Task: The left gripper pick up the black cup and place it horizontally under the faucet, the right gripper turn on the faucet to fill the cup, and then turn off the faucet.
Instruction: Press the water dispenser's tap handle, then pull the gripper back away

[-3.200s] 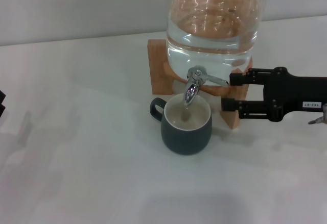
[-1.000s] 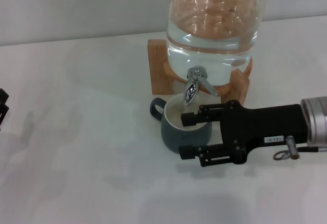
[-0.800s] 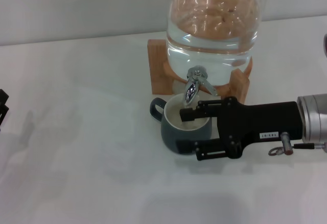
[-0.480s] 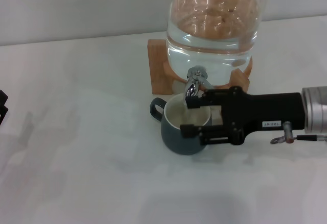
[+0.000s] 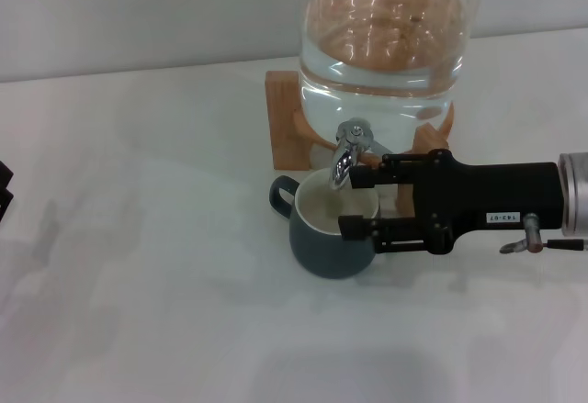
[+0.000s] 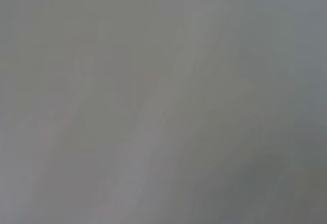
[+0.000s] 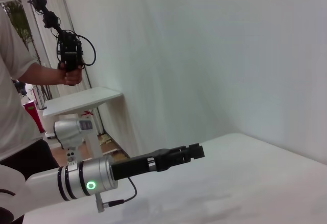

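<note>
The black cup (image 5: 323, 242) stands upright on the white table (image 5: 147, 265), cream inside, handle to the left, right under the faucet (image 5: 344, 157). The chrome spout points down into it; I see no stream. My right gripper (image 5: 350, 203) reaches in from the right, open, its fingers over the cup's right side. The upper finger (image 5: 367, 176) lies against the faucet's right side and hides only part of the lever. My left gripper (image 7: 195, 151) is far off the cup and shows in the right wrist view on its white arm with the green light. The left wrist view shows only blank grey.
The big clear water jar (image 5: 386, 45) with an orange lid sits on a wooden stand (image 5: 287, 128) behind the cup. A black part (image 5: 5, 187) shows at the table's left edge. In the right wrist view a person (image 7: 20, 81) holds a camera rig beside a small white table (image 7: 82, 100).
My right gripper has moved left to the cup and faucet, staying at the same height. The lever, seen earlier pointing right, still shows above the upper finger. The cup has not moved.
</note>
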Available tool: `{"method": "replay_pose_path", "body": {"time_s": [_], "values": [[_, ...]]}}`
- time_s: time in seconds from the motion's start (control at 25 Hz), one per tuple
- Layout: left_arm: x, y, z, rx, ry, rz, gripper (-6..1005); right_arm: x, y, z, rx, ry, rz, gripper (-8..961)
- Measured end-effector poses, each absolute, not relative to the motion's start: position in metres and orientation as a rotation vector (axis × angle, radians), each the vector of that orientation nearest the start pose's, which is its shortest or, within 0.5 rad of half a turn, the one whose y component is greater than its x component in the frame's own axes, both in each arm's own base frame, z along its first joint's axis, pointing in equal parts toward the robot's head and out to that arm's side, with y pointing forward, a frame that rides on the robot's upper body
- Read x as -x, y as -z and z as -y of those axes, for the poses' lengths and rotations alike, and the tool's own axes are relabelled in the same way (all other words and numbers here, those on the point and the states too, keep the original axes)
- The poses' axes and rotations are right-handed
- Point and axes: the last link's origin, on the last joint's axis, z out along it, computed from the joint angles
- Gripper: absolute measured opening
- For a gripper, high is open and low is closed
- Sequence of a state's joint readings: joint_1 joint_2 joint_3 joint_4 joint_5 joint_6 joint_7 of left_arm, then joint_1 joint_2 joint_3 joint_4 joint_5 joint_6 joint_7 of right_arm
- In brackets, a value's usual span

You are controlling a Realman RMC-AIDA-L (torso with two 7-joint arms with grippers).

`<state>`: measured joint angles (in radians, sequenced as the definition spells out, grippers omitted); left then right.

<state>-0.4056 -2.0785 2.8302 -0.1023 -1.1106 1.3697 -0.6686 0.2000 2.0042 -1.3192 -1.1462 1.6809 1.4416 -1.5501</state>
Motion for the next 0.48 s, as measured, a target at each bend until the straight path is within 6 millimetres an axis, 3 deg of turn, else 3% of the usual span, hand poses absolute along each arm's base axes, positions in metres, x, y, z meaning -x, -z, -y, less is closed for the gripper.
{"method": "replay_pose_path", "body": {"time_s": [0.48], "values": [[0.3507,0.001,-0.2932,1.747,0.91,0.739,597,-0.2188,-0.0264,-0.2945,2.726,-0.829,-0.475,722]]}}
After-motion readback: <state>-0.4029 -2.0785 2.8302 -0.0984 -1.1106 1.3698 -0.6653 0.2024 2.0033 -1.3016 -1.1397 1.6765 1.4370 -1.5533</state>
